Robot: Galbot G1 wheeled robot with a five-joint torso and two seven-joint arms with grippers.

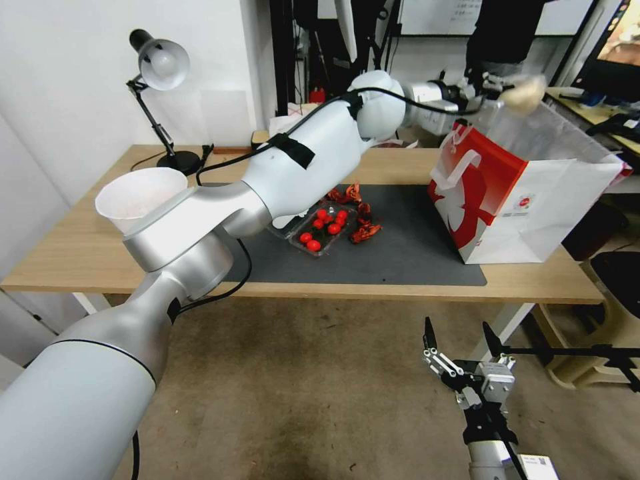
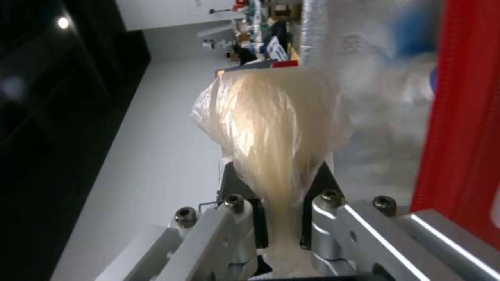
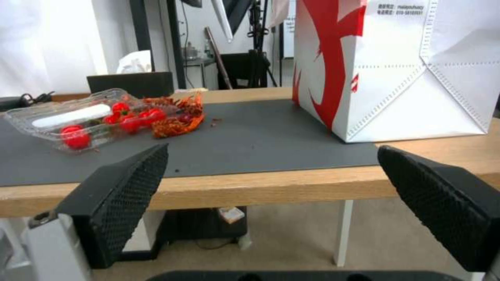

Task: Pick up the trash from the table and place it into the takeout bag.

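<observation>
The left gripper [image 1: 499,91], upper right of the head view, is clenched on a crinkly wad of translucent plastic film [image 1: 525,93] over the bag's [image 1: 527,200] open mouth. Best to centre it well inside the rim before letting go, since so light a wad could catch the stiff paper edge. The right gripper [image 1: 460,343] waits low with jaws spread, its pads [image 3: 130,175] ribbed black rubber, facing the wooden table [image 3: 271,185]
</observation>
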